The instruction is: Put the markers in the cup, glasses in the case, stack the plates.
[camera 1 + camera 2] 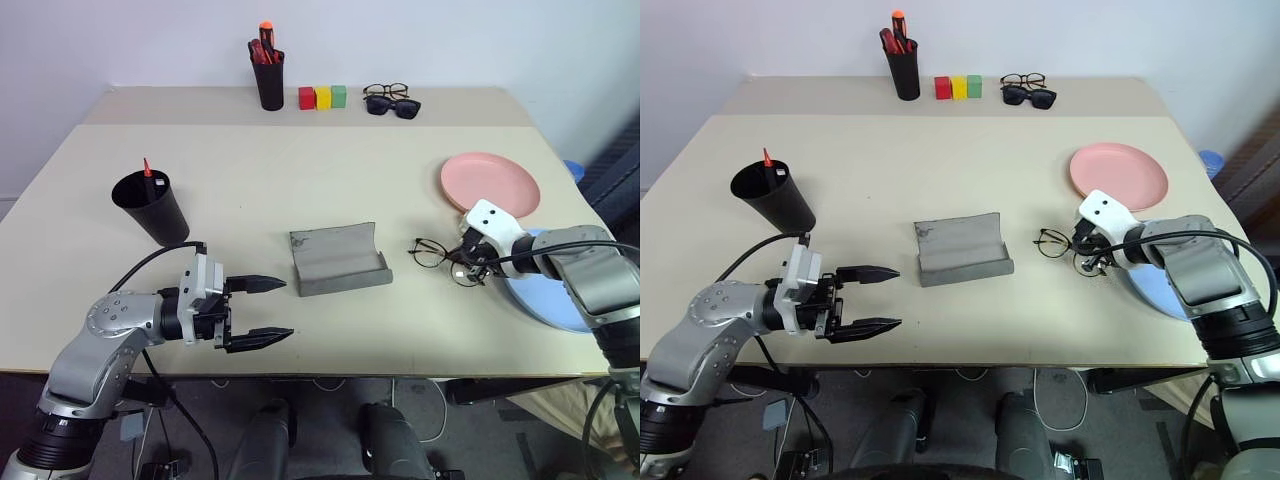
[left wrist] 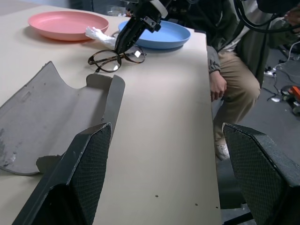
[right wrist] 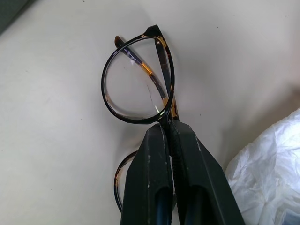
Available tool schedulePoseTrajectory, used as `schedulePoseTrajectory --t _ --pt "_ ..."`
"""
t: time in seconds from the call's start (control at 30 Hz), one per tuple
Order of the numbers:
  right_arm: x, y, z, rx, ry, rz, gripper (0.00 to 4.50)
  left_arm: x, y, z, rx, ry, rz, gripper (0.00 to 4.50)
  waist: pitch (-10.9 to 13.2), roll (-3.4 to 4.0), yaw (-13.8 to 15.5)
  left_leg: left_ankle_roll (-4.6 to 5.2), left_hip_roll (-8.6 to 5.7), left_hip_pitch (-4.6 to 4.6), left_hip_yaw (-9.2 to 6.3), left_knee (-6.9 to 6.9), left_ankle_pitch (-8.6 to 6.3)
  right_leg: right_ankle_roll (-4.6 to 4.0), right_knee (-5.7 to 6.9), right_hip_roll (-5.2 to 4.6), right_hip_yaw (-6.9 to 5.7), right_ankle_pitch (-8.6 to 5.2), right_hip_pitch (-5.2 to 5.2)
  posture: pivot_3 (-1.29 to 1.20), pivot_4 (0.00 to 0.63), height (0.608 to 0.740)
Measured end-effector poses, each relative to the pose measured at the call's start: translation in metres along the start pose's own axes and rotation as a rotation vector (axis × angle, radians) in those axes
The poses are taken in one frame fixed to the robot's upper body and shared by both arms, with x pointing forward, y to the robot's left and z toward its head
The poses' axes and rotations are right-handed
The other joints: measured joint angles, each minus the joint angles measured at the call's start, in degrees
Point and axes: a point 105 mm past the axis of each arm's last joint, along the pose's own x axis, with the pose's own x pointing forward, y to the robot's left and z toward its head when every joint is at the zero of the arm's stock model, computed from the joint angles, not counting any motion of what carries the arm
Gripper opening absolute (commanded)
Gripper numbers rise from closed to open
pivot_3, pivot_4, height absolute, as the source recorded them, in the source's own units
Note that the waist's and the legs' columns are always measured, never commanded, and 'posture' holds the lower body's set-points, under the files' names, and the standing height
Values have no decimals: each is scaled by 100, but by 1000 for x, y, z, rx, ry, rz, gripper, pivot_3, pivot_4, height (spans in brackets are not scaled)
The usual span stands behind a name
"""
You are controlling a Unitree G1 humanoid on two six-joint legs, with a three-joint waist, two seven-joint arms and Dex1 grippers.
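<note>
The right gripper point(image 3: 166, 126) has its jaws closed on the glasses point(image 3: 136, 84), pinching the frame at the bridge between the two round lenses; one lens lies just past the fingertips, the other beneath the fingers point(image 3: 150, 164). The glasses rest on the table point(image 1: 250, 190), beside the blue plate point(image 2: 159, 33) that lies under the right arm. A crumpled white wrapper point(image 3: 267, 168) sits close beside the closed jaws. The pink plate point(image 1: 490, 182) lies farther out, beyond the right gripper and apart from the blue one.

The left gripper point(image 1: 260, 312) hovers level near the table's front edge, jaws wide open and holding nothing. Straight ahead of its fingertips point(image 1: 268, 284) lies the case point(image 1: 338, 260), open, between the two grippers and well apart from the glasses.

The cup point(image 1: 150, 205) stands upright behind the left gripper, with a red marker point(image 1: 146, 168) poking from it. At the table's far edge stand a pen holder point(image 1: 268, 72) full of red and orange markers, three coloured blocks point(image 1: 322, 97), and two more pairs of glasses point(image 1: 390, 98).

A seated person point(image 2: 234, 70) is past the table's edge in the left wrist view.
</note>
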Motion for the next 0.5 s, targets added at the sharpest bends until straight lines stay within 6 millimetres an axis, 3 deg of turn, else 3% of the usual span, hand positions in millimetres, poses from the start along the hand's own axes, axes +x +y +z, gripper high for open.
schedulePoseTrajectory --t 0.13,0.33,0.5 --pt "-8 3 15 -22 -64 24 60 3 -2 -1 -1 -7 -6 3907 2 3 1 0 0 0 0 0 0 0 0 0 0 0 -1 0 150 739" --pt "-29 13 76 -163 -243 33 60 6 -3 -3 1 -13 -11 3907 3 6 -14 -1 3 0 0 -3 0 0 0 1 0 0 -4 0 150 739" --pt "-30 34 126 -235 -405 95 60 5 -4 -3 1 -13 -9 3907 3 6 -17 -1 3 0 -1 -7 -1 0 -1 0 0 0 -5 0 150 739"
